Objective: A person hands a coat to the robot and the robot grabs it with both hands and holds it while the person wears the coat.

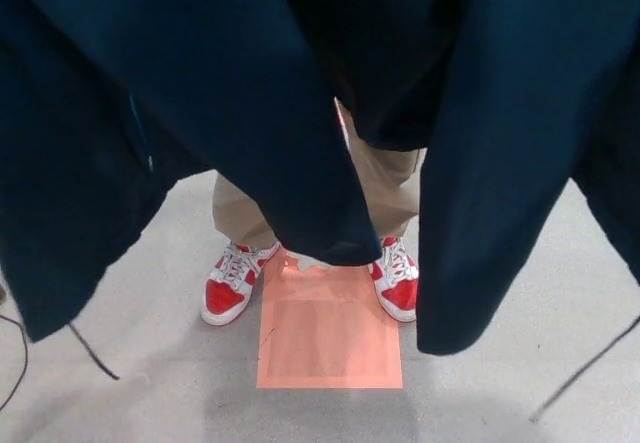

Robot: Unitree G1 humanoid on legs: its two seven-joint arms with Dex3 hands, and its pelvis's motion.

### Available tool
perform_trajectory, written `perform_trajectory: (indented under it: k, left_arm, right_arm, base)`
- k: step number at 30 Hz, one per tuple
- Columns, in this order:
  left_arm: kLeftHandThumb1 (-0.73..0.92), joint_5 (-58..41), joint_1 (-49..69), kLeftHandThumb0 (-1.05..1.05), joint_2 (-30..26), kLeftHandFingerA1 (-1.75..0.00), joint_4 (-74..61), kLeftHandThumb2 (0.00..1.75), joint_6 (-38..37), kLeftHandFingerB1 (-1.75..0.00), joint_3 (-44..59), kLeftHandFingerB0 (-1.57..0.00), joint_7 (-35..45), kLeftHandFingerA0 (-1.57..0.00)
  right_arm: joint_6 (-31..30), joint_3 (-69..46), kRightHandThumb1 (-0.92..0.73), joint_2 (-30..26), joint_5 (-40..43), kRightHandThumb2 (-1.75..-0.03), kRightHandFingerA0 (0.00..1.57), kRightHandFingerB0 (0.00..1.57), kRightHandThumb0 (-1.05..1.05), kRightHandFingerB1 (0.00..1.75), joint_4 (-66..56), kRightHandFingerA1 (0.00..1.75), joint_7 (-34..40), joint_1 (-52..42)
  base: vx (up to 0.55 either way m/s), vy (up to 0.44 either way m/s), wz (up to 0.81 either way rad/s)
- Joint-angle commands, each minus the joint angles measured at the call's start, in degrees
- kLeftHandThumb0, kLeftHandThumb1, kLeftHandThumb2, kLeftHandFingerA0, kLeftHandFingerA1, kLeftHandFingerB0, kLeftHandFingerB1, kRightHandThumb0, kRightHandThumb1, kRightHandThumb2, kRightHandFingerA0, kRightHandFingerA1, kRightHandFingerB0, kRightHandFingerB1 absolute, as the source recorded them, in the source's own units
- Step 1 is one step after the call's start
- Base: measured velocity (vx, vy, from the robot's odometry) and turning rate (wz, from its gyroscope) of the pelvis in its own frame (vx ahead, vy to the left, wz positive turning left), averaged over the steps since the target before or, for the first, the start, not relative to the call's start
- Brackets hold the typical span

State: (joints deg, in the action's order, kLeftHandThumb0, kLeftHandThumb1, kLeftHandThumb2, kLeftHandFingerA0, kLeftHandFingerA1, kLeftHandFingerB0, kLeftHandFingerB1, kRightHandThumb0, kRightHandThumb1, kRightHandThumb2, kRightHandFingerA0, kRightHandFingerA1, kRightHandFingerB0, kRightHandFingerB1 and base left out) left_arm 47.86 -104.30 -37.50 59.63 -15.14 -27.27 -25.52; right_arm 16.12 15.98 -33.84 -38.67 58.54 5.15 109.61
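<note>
Head view, read left to right. At far left a thin black cable (pixel 15 363) curls on the grey floor (pixel 130 263). Above it hangs the coat (pixel 200 93), dark navy, filling the upper part of the frame and draped in loose panels: a broad left panel ending in a hem near the floor line, a central flap tapering to a point above the orange mat (pixel 330 338), and a long right panel, possibly a sleeve, hanging straight down.

Handling, by judgement: the cloth looks soft and limp, with no stiffness of its own, moderately heavy for fabric, and not fragile; a smooth weave could slide through thick fingers. The firmest hold would be at the collar or shoulder seams, one hand to each side, so the armholes hang open toward the person.

Below the central flap stand the person's legs in tan trousers (pixel 385 178) and red-and-white sneakers (pixel 232 285), toes at the mat's far edge.

Hidden or unclear: neither robot hand appears, so whether their fingers are apart or clamped on cloth cannot be told. The collar, the armholes and the person's upper body are cut off or covered.
</note>
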Motion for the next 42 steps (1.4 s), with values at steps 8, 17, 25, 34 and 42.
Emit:
perform_trajectory:
  k: [8,17,25,34,42]
  left_arm:
    - [0.86,5.41,-29.10,-0.48,-5.11,-1.75,13.11,0.67,1.85,-1.67,-1.89,-0.72,-10.32,-1.01]
    - [0.77,6.92,-32.59,-0.44,-4.96,-1.75,16.34,0.63,1.84,-1.67,-4.40,-0.70,-14.28,-1.02]
    - [0.75,7.30,-35.79,-0.42,-4.34,-1.75,17.50,0.62,2.23,-1.63,-5.68,-0.68,-14.28,-0.99]
    - [0.73,8.36,-37.24,-0.44,-4.06,-1.75,18.24,0.62,4.25,-1.62,-6.91,-0.66,-12.22,-0.93]
    - [0.76,8.75,-37.11,-0.43,-4.17,-1.75,18.44,0.62,4.88,-1.67,-7.12,-0.66,-12.52,-0.96]
  right_arm:
    - [-5.14,6.03,-0.81,-6.60,-9.14,-0.66,1.00,0.77,-0.48,1.62,13.61,1.75,18.18,30.36]
    - [-4.59,9.79,-0.83,-7.42,-10.06,-0.67,0.98,0.76,-0.49,1.60,16.76,1.75,17.66,33.48]
    - [-6.02,11.15,-0.78,-6.73,-10.18,-0.69,0.96,0.66,-0.47,1.70,18.58,1.75,18.41,36.10]
    - [-6.18,12.03,-0.77,-7.88,-11.07,-0.70,0.96,0.72,-0.49,1.65,19.36,1.75,18.68,36.86]
    - [-6.18,12.25,-0.80,-8.09,-11.48,-0.66,0.96,0.70,-0.49,1.63,19.39,1.75,18.55,37.25]
  base:
    - [0.00,0.000,0.00]
    - [0.00,0.000,0.00]
    - [0.00,0.000,0.00]
    - [0.00,0.000,0.00]
    - [0.00,0.000,0.00]
